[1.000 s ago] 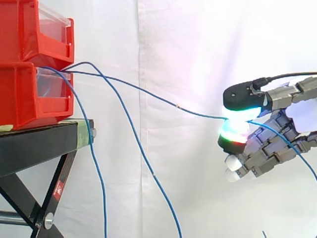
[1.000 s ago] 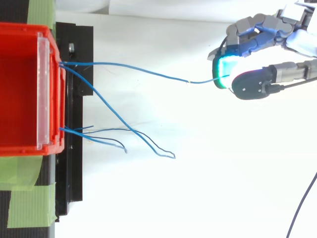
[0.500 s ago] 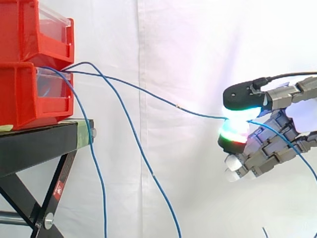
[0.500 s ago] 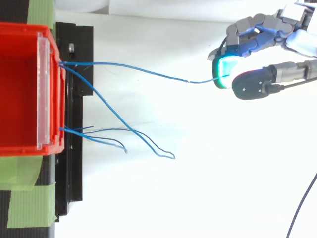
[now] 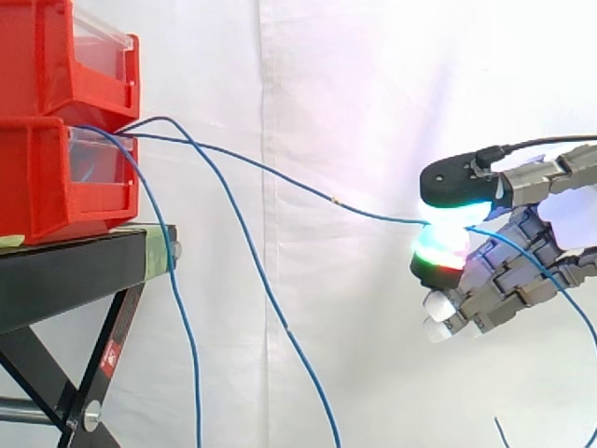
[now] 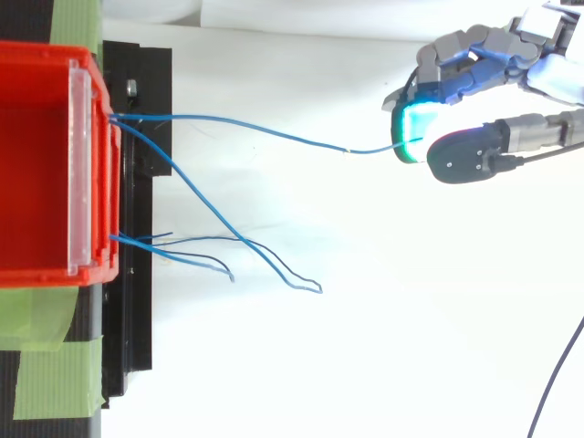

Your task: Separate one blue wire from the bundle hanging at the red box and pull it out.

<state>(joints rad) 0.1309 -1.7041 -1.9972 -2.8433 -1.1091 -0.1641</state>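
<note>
Hand (image 5: 508, 271) sits at the right of the side view, well apart from the bins and lower than the slot the wires come from. It is pinching one blue wire (image 5: 280, 177) between the dark thumb (image 5: 457, 182) on top and a glowing pad (image 5: 438, 252) below (green with a red band from the side, cyan-green from above (image 6: 412, 123)). The other fingers are curled underneath with white tips and touch nothing. The pinched wire runs from the gap between the upper red bin (image 5: 47, 56) and the lower red bin (image 5: 37, 177) in a shallow downward slope to the pinch, nearly straight with only slight sag. Past the pinch its free part trails down toward the right edge. In the top view the same wire (image 6: 274, 135) leaves the bin's front corner (image 6: 100, 265) side and crosses to the hand (image 6: 474, 68) clear of the others. The rest of the bundle hangs loose: one strand (image 5: 187, 327) drops close beside the black stand (image 5: 65, 271), another (image 5: 289, 329) arcs up out of the slot and falls further out, both running off the bottom. From above, shorter ends (image 6: 210, 260) lie near the stand's edge (image 6: 137, 301). Green tape (image 6: 50, 365) is at the bin's corner, and the white curtain (image 5: 354, 75) is behind everything.
</note>
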